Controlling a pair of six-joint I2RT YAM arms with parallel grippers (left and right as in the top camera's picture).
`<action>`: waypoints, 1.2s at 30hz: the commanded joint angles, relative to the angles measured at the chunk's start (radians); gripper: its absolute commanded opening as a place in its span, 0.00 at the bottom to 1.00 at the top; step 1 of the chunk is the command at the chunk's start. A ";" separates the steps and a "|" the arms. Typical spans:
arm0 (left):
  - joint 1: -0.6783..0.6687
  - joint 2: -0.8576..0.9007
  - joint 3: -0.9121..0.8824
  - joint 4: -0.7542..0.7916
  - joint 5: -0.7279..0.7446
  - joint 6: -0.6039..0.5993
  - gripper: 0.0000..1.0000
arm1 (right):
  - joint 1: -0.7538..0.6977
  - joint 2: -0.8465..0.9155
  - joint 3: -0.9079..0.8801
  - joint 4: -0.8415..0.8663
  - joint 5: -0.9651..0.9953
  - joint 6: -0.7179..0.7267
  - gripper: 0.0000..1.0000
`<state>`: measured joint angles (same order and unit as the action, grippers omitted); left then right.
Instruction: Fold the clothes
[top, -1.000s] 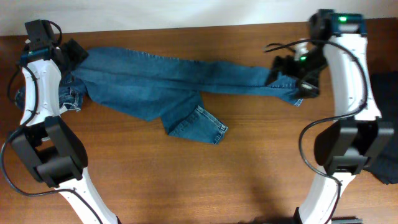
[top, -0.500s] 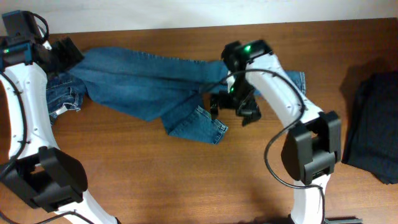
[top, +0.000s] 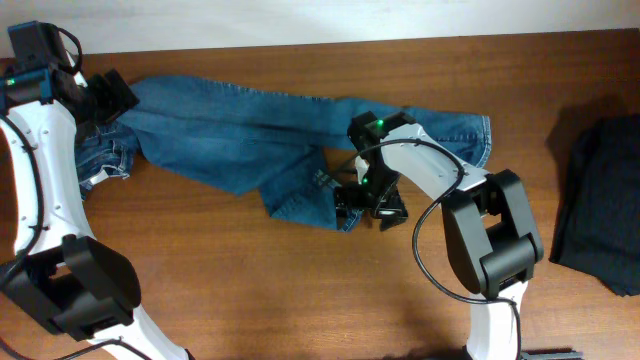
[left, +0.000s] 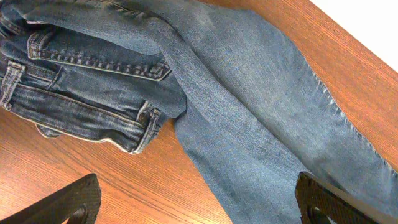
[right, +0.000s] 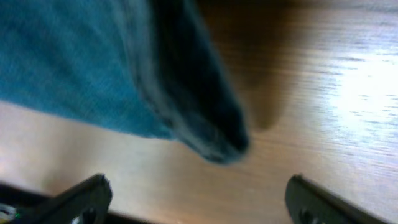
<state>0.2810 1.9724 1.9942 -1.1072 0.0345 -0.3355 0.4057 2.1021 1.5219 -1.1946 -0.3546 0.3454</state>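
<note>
The blue denim jeans (top: 240, 135) lie spread across the back of the table, waistband and pockets bunched at the far left (left: 81, 93), one leg running right to a hem (top: 470, 135), the other folded forward to a hem near the middle (top: 315, 200). My left gripper (top: 105, 90) is open above the waistband end, with wood and denim between its fingers (left: 199, 202). My right gripper (top: 368, 205) is open, low over the table beside the folded leg's hem, which shows blurred in the right wrist view (right: 186, 106). Neither holds anything.
A dark folded garment (top: 605, 200) lies at the right edge of the wooden table (top: 250, 290). The wall's pale edge runs along the back.
My right gripper let go of the far right leg end, swung left across the table and dropped to the folded leg's hem. The left gripper stayed near the waistband.
</note>
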 joint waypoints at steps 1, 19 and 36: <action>0.002 -0.004 0.006 -0.005 0.011 0.015 1.00 | 0.009 -0.010 -0.006 0.046 -0.008 -0.054 0.70; 0.002 -0.004 0.006 -0.016 0.011 0.016 0.99 | 0.009 -0.010 -0.007 0.167 0.066 -0.137 0.51; 0.002 -0.004 0.006 -0.031 0.011 0.016 0.99 | 0.004 -0.002 -0.032 0.216 0.079 -0.172 0.04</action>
<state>0.2810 1.9724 1.9942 -1.1343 0.0345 -0.3355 0.4076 2.1021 1.5021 -0.9787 -0.2882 0.1768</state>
